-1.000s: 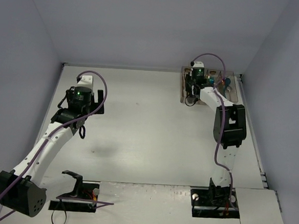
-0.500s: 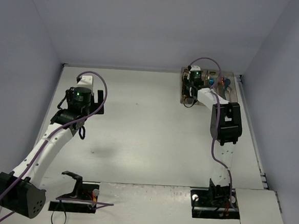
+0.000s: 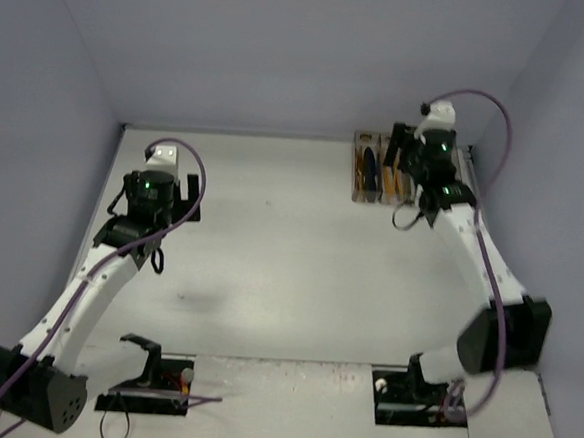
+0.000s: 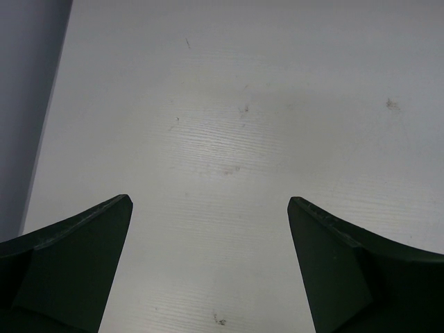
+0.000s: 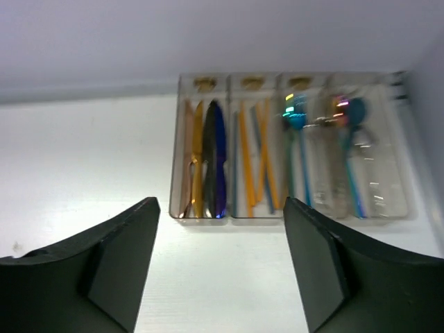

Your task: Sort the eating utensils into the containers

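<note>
The containers (image 5: 175,205), four clear bins in a row, stand against the back wall at the far right (image 3: 356,183). Eating utensils lie in them: gold, black and blue knives (image 5: 208,156) in the left bin, orange chopsticks (image 5: 248,156) beside them, then teal spoons (image 5: 297,132) and iridescent pieces (image 5: 350,149). My right gripper (image 5: 220,202) is open and empty, raised on the near side of the bins (image 3: 405,152). My left gripper (image 4: 209,199) is open over bare table at the far left (image 3: 188,200), nothing between its fingers.
The right side wall (image 3: 544,197) runs close beside the bins, and the back wall is directly behind them. The two arm bases (image 3: 150,380) (image 3: 422,394) sit at the near edge. Faint scuff marks (image 4: 229,170) dot the white tabletop.
My right gripper has opened and pulled up and to the right, off the bins, uncovering the utensils inside. The left arm has barely shifted.
</note>
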`<state>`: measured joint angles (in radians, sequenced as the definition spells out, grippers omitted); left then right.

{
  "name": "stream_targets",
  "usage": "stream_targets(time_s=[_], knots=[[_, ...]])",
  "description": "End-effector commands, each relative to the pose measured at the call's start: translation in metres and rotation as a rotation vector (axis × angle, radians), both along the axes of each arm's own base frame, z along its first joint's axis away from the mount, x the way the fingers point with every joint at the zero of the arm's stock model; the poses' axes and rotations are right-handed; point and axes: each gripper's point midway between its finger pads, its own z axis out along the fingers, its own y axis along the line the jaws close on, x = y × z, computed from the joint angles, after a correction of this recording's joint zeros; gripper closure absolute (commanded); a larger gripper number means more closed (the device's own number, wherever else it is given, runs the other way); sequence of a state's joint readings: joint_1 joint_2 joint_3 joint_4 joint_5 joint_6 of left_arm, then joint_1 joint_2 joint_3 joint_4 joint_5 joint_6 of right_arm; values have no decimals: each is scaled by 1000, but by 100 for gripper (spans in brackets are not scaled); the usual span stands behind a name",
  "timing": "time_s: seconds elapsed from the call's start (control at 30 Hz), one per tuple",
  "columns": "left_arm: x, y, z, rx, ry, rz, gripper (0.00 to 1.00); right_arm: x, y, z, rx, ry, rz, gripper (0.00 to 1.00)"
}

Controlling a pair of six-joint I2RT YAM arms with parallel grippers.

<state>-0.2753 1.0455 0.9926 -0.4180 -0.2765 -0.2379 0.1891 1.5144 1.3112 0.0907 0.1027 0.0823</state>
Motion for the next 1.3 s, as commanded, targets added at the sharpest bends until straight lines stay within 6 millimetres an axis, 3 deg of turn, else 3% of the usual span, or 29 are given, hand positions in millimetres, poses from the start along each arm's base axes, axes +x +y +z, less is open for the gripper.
stream_targets(time_s=[0.0,0.07,0.13,0.23,0.5,0.8,1.27], knots=[[4,5,52,-8,-135,24,6,-71,-47,68,4,-187,-183,21],[2,6,55,-2,-126,23,6,-110,-61,92,30,-274,-230,12],[-1,5,62,4,-131,21,6,-142,-70,101,49,-326,-257,3],[-6,8,74,6,-158,29,6,-184,-84,112,63,-384,-299,0],[-21,15,88,-3,-225,44,6,-244,-107,97,-11,-399,-343,0],[-35,26,59,-1,-292,76,6,-243,-101,73,-5,-372,-310,0],[-22,19,43,-16,-268,58,6,-243,-100,67,9,-377,-304,0]])
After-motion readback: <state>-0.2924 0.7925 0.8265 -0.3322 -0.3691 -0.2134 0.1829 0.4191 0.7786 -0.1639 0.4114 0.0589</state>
